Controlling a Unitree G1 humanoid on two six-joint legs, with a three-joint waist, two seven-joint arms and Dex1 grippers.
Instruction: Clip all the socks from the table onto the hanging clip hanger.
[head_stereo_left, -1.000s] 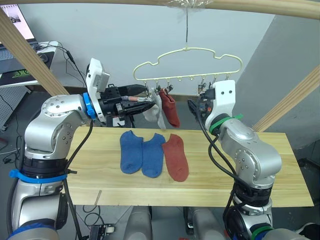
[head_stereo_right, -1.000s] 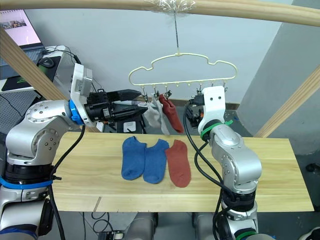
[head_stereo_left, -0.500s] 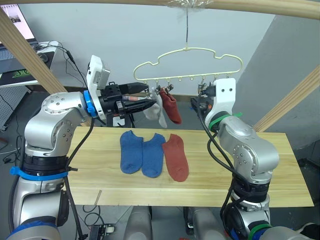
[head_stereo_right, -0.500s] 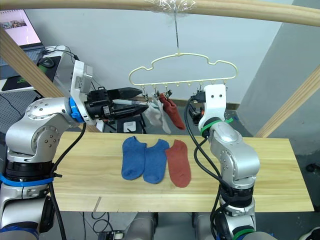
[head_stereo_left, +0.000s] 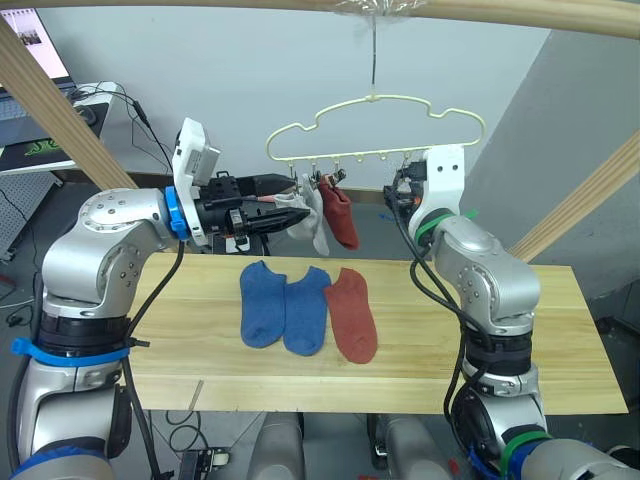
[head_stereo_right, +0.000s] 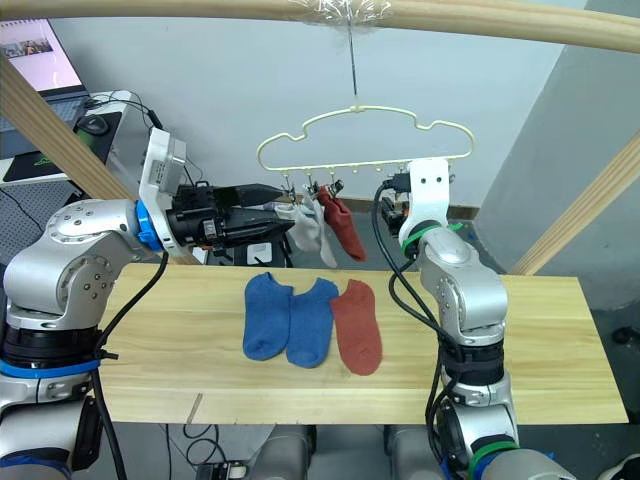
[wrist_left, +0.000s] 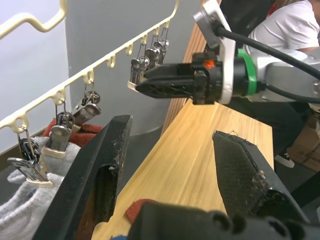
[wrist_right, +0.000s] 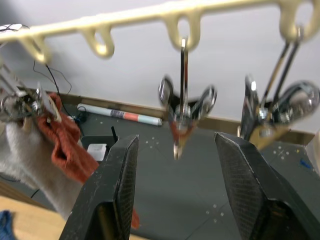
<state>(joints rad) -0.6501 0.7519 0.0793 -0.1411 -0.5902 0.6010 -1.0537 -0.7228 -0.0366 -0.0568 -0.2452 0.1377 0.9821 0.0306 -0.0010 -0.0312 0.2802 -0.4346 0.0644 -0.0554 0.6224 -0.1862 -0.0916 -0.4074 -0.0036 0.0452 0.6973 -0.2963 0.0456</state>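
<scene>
Left hand spread wide beside grey sock, right hand wide below clip hanger, both empty.

Robotics lab: laptop and cabled desk upper left, wooden pole frame overhead, plain walls.

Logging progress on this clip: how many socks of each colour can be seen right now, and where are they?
Blue socks: 2, both flat on the table, at and.
Rust-red socks: 2, one on the table, one clipped to the clip hanger.
Light grey socks: 1 visible, clipped to the clip hanger.
Total: 5 socks, 3 on the table and 2 hanging.
</scene>
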